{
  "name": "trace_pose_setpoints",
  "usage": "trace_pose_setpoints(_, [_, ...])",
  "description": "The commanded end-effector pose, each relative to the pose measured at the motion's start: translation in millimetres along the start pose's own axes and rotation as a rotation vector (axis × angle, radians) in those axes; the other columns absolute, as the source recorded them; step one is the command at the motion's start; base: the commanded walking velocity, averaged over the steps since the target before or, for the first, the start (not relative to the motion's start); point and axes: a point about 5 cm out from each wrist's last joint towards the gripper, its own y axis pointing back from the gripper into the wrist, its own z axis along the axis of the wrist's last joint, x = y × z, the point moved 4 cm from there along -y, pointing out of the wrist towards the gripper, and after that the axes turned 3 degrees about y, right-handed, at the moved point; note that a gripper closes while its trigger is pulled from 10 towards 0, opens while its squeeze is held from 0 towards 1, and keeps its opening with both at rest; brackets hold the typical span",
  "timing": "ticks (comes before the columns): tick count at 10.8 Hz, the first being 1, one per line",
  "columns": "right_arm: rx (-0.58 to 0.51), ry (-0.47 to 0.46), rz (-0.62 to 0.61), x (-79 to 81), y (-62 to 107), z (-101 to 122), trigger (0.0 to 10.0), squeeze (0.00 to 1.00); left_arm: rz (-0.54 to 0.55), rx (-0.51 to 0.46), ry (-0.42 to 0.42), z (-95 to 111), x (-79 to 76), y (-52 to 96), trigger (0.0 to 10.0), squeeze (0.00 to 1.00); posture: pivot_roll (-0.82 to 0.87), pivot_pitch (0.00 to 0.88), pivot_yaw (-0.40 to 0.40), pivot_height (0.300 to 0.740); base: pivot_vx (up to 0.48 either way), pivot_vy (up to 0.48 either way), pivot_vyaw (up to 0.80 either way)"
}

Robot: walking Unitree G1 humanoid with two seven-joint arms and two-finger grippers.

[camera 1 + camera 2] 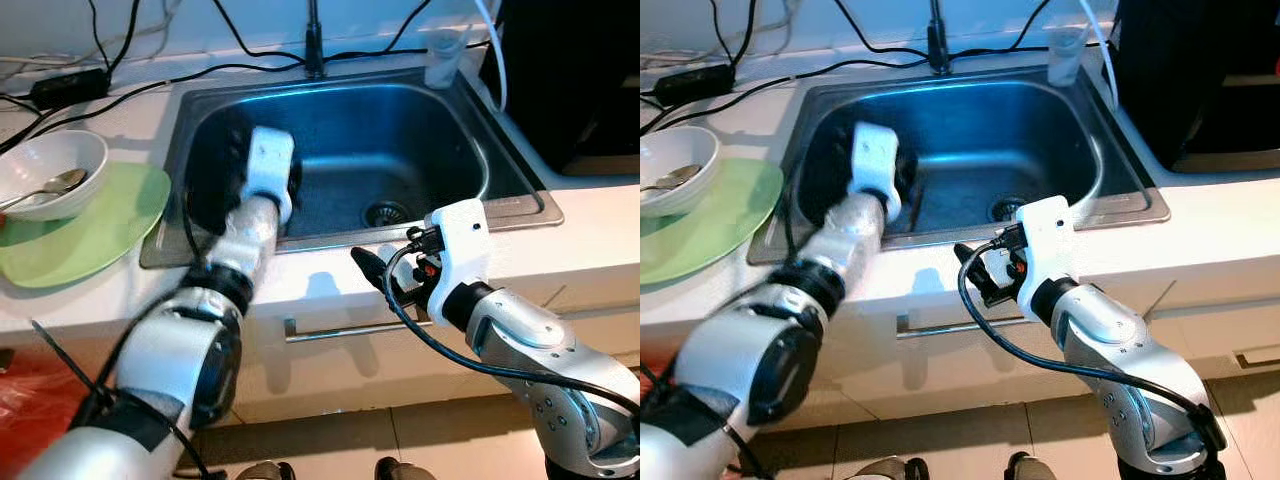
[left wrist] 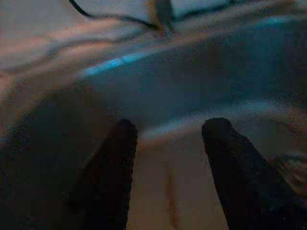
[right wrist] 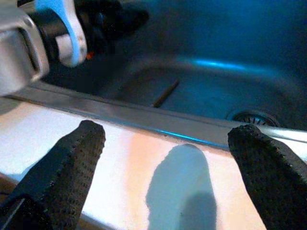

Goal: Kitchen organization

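The left gripper (image 2: 168,143) is reaching down into the steel sink (image 1: 500,170), its fingers (image 2: 117,158) spread apart and holding nothing. From where I stand this looks like the fetching step of the tidy-up: the arm is going after the one thing left in the basin, a thin dark stick-like utensil (image 3: 165,92) lying flat on the sink floor, between the left wrist and the drain (image 1: 387,213). It reads as slender and straight, brownish, perhaps a chopstick, though it is too small and dim to say for sure.

The right gripper (image 3: 168,139) hangs over the white surface (image 1: 600,230) just in front of the sink's near rim, fingers wide open and empty, pointing toward the basin.

On the robot's left side of the surface, a white bowl (image 1: 50,165) with a spoon (image 1: 50,187) in it rests on a green plate (image 1: 100,235). A clear cup (image 1: 443,58) stands at the sink's back corner, near the faucet base (image 1: 315,50), with black cables (image 1: 150,88) running along behind.

Next, I would judge, the left fingers need to drop lower, straddle that stick, and close on it carefully; something so thin lying flat on smooth steel could easily slide or roll away.
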Motion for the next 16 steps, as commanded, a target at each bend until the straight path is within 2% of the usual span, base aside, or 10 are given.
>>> trace_pose_setpoints(1, [-0.006, 0.006, 0.001, -0.5, -1.1, 1.5, 10.0, 0.00, 0.037, -0.050, -0.027, 13.8, 7.8, -2.5, 10.0, 1.00, -0.14, 0.074, 0.110, 0.740, 0.000, 0.000, 0.00])
trace_pose_setpoints(2, [-0.013, 0.012, 0.005, -0.6, -3.1, 2.7, 10.0, 0.00, 0.080, -0.081, -0.052, 17.6, 17.6, -1.7, 10.0, 1.00, -0.13, 0.063, 0.101, 0.740, 0.000, 0.000, 0.00])
trace_pose_setpoints(3, [-0.019, 0.013, 0.008, 0.0, -4.4, 3.8, 10.0, 0.00, 0.084, -0.088, -0.044, 16.3, 20.1, -0.6, 10.0, 1.00, -0.12, 0.059, 0.097, 0.740, 0.000, 0.000, 0.00])
trace_pose_setpoints(5, [-0.055, -0.002, 0.036, 3.8, -7.9, 8.2, 10.0, 0.00, 0.116, -0.155, -0.079, 18.5, 28.1, 4.5, 10.0, 1.00, -0.09, 0.047, 0.071, 0.740, 0.000, 0.000, 0.00])
trace_pose_setpoints(6, [-0.063, 0.001, 0.058, 6.6, -9.3, 9.6, 10.0, 0.00, 0.159, -0.205, -0.120, 21.6, 36.1, 8.9, 10.0, 1.00, -0.08, 0.046, 0.059, 0.740, 0.000, 0.000, 0.00])
trace_pose_setpoints(7, [-0.072, 0.007, 0.081, 8.4, -12.2, 11.4, 10.0, 0.00, 0.200, -0.251, -0.175, 22.0, 44.9, 15.6, 10.0, 1.00, -0.06, 0.045, 0.046, 0.740, 0.000, 0.000, 0.00])
trace_pose_setpoints(11, [-0.140, 0.011, 0.125, 13.8, -17.6, 20.0, 10.0, 0.00, 0.340, -0.370, -0.309, 31.2, 78.3, 43.7, 10.0, 0.99, -0.01, 0.042, 0.028, 0.740, 0.000, 0.000, 0.00])
trace_pose_setpoints(12, [-0.143, 0.012, 0.128, 14.3, -18.5, 19.6, 10.0, 0.00, 0.377, -0.380, -0.329, 32.0, 88.9, 50.8, 10.0, 0.82, -0.01, 0.041, 0.026, 0.740, 0.000, 0.000, 0.80])
trace_pose_setpoints(13, [-0.143, 0.013, 0.129, 14.2, -19.0, 19.0, 10.0, 0.00, 0.391, -0.378, -0.341, 30.7, 93.3, 53.8, 10.0, 0.00, -0.01, 0.039, 0.026, 0.740, 0.000, 0.000, 0.80])
trace_pose_setpoints(16, [-0.143, 0.018, 0.124, 11.6, -20.1, 16.3, 10.0, 0.00, 0.418, -0.362, -0.376, 26.0, 103.9, 64.5, 10.0, 0.00, -0.01, 0.033, 0.026, 0.740, 0.000, 0.000, 0.80])
